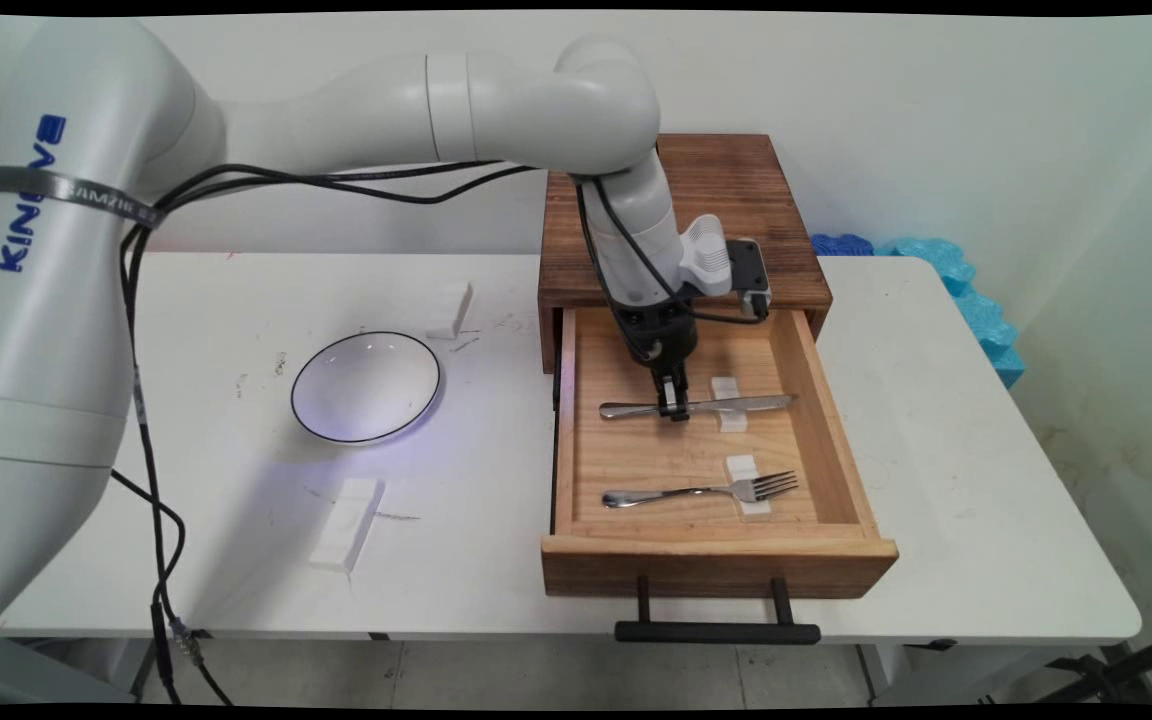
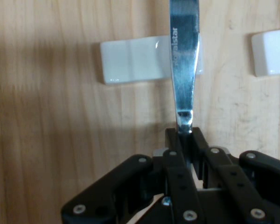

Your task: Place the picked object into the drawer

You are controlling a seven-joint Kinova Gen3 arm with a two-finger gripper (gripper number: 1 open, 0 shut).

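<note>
A white table [image 1: 496, 560] is set against a plain pale wall [image 1: 936, 120], with a pulled-out wooden drawer [image 1: 716, 560] on it. Inside, a shiny steel table knife [image 1: 736, 404], stamped "royalstar", is pinched at its middle between the black two-finger gripper [image 1: 674, 408], near a steel fork [image 1: 706, 490]

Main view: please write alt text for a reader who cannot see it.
The pincer is shut on a knife in an open wooden drawer, with a fork lying nearer the front. A bowl sits on the table.
</note>
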